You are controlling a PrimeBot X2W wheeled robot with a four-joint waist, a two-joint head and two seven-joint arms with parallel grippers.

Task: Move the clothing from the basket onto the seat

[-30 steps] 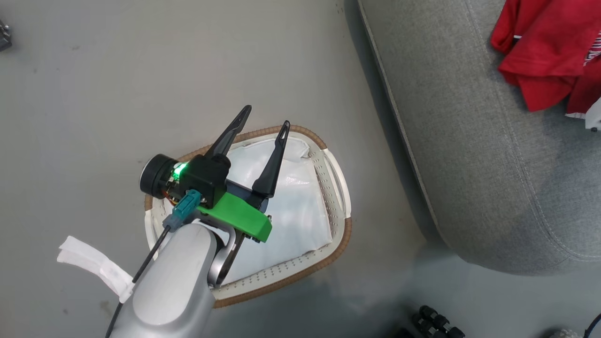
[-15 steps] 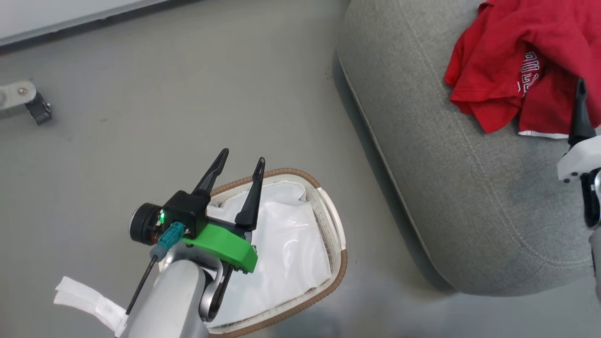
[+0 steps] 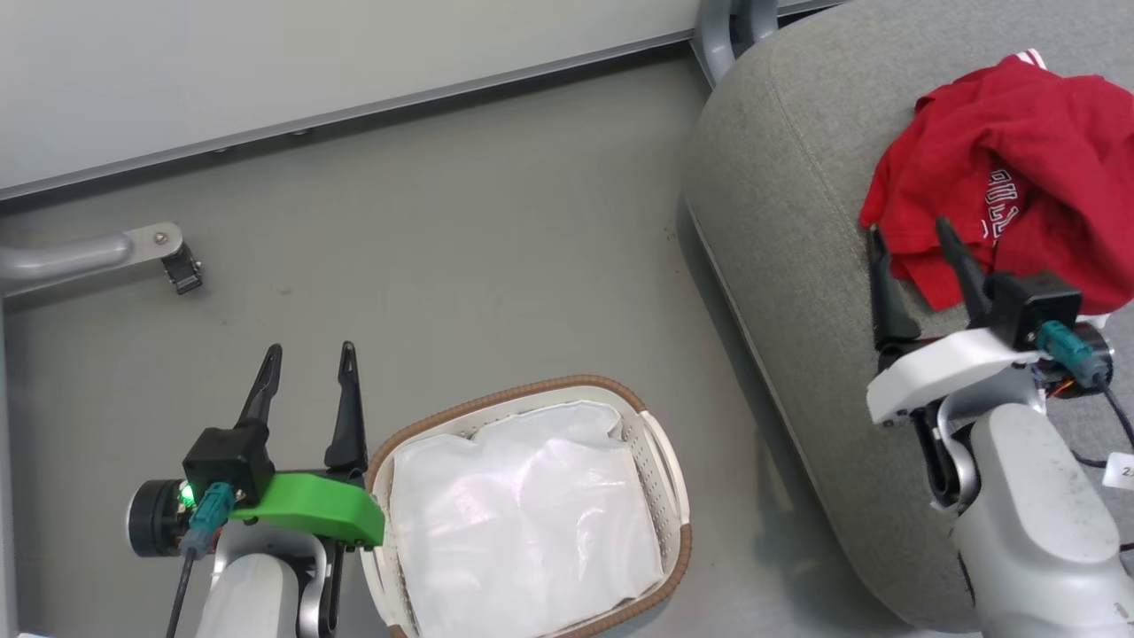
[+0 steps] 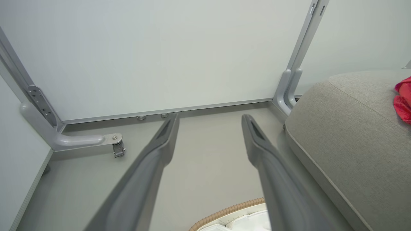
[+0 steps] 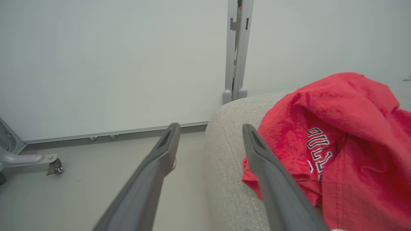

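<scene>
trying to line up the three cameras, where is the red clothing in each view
Head view: the clothing is heaped at the upper right, on the seat.
Left wrist view: a small red patch of the clothing at the right edge, on the seat.
Right wrist view: the clothing spreads across the right half.
Shared landmark: the rounded end of the grey seat, with the clothing lying on it.

- Basket: stood on the floor, lower centre; white liner covered its inside.
- Seat: grey, at right, apart from the basket.
- Clothing: red heap with lettering, lay on the seat, upper right.
- Left gripper: fingers spread, over the floor just left of the basket.
- Right gripper: fingers spread, over the seat, tips at the clothing's near edge; contact could not be told.
- Caster: on a metal leg, at left.
</scene>
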